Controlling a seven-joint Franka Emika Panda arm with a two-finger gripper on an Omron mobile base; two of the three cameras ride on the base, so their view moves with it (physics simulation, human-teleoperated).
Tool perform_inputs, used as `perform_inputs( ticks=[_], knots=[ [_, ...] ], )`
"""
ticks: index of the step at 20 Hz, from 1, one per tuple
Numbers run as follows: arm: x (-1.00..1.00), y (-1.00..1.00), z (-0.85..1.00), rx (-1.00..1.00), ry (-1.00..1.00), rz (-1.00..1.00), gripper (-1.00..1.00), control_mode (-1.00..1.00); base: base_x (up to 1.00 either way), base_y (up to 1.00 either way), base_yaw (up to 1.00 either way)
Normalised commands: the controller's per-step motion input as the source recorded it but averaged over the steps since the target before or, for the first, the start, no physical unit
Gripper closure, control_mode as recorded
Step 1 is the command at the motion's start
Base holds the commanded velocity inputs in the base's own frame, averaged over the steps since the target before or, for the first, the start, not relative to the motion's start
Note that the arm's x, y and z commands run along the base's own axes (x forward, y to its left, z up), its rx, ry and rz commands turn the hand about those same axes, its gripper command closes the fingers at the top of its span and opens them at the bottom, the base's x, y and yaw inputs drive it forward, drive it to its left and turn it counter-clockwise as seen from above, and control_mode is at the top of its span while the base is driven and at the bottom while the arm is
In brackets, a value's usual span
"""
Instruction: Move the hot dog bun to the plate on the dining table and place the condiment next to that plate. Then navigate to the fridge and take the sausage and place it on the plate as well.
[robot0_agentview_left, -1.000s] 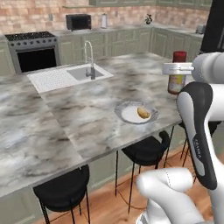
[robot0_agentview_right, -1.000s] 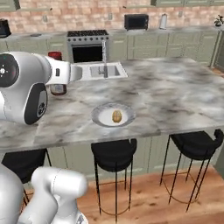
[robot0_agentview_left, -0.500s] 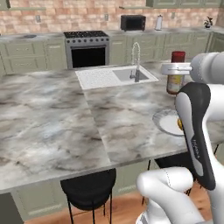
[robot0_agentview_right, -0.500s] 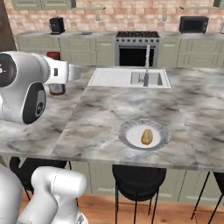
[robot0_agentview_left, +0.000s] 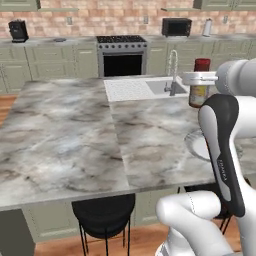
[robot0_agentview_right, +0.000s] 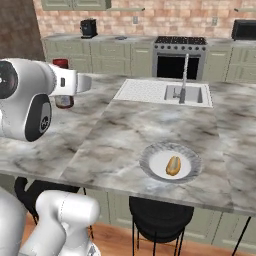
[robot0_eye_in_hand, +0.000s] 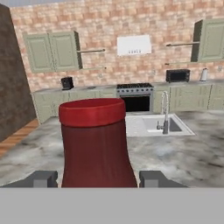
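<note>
Condiment bottle (robot0_eye_in_hand: 97, 144), dark red-brown with a red cap, standing upright between the two dark fingertips (robot0_eye_in_hand: 42, 178) of the tool (robot0_eye_in_hand: 98, 178), one tip close on each side of its upper body. Tool part-way open and closed on the bottle, carried upright above the bench (robot0_agentview_right: 125, 130). Same bottle visible in the left base view (robot0_agentview_left: 200, 82) just beyond the white wrist, and in the right base view (robot0_agentview_right: 62, 82) half hidden behind the wrist, over the left part of the marble top.

Hot dog bun (robot0_agentview_right: 173, 165) lying on the pale round plate (robot0_agentview_right: 148, 161), roughly at its middle, tan-orange, long axis pointing away from the near edge. Plate resting on the grey-veined marble near the front edge of the bench, well apart from the carried bottle; in the left base view its rim (robot0_agentview_left: 192, 145) showing beside the dark forearm, the rest covered by the arm.

Inset white sink (robot0_agentview_right: 150, 91) and steel faucet (robot0_agentview_right: 184, 75) set in the far side of the bench, beyond the plate. Black round stool (robot0_agentview_right: 160, 212) tucked under the near edge below the plate; another stool (robot0_agentview_left: 102, 210) under the edge in the left base view.

Along the back wall: stove (robot0_agentview_left: 123, 56), microwave (robot0_agentview_left: 176, 26), green-grey cabinets (robot0_eye_in_hand: 51, 52), brick backsplash.
</note>
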Motion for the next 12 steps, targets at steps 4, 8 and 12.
perform_inputs(
  ticks=[4, 8, 12],
  knots=[
    [0.0, 0.0, 0.0, 0.0, 0.0, 0.0, 1.0, 1.0, 0.52, -0.48, 0.14],
    [0.4, -0.47, -0.14, 0.08, 0.0, 0.09, 1.0, -1.0, 0.12, -0.14, 0.03],
    [0.6, -0.52, -0.53, 0.07, 0.0, 0.21, 1.0, -1.0, 0.0, 0.0, 0.0]
  ],
)
